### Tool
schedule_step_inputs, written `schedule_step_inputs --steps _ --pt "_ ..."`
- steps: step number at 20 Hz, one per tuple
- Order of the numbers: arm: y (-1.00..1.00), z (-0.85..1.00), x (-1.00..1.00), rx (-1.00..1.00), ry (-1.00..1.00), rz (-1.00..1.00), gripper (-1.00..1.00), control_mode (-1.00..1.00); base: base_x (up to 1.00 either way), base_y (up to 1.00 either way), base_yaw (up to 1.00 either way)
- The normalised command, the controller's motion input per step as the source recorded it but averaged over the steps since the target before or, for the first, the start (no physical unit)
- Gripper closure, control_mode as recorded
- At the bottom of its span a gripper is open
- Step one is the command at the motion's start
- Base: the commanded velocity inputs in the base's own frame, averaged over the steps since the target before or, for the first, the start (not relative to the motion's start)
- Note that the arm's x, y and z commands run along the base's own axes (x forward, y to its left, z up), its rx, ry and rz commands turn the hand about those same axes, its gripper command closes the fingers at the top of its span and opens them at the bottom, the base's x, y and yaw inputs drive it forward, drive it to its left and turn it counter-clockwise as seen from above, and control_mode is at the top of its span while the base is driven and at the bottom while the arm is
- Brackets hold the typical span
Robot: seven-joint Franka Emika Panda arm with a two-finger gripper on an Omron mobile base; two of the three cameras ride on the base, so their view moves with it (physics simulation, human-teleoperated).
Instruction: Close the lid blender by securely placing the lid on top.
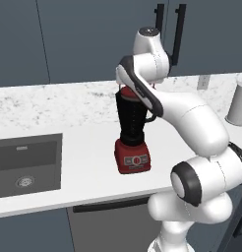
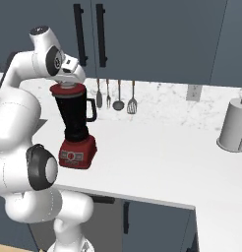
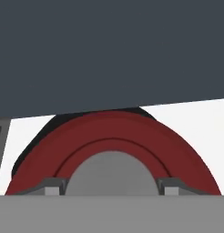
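The lid is being pinched at its grey knob by the hand and is sitting on the mouth of the blender. It should be pressed down level and centred before release. Alignment over the rim is being shown in the hand view; the worktop setting and lid height are being shown in the right base view.

Blender: dark translucent jar, smooth and plastic-like; red base with a slight sheen. Lid: matt red disc with a smooth grey centre knob. Counter: smooth, plain white top; backsplash speckled like stone. Sink: dull grey basin, metal-looking. Cabinet doors: flat matt blue-grey. Hanging utensils: grey, metallic look. Container: pale grey, matt.
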Motion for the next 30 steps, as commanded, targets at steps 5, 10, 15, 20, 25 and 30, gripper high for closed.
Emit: schedule_step_inputs --steps 5,10,15,20,25,30 --pt "0.0 0.0 0.29 0.0 -0.04 0.0 1.0 -1.0 0.0 0.0 0.0" --pt "0.0 0.0 0.19 0.0 -0.11 0.0 1.0 -1.0 0.0 0.0 0.0" --pt "0.0 0.0 0.01 0.0 -0.24 0.0 1.0 -1.0 0.0 0.0 0.0" --pt "0.03 0.0 0.0 0.0 -0.24 0.0 1.0 -1.0 0.0 0.0 0.0" --pt "0.08 0.0 0.05 0.0 -0.05 0.0 1.0 -1.0 0.0 0.0 0.0" --pt "0.01 0.0 0.09 0.0 0.01 0.0 1.0 -1.0 0.0 0.0 0.0"
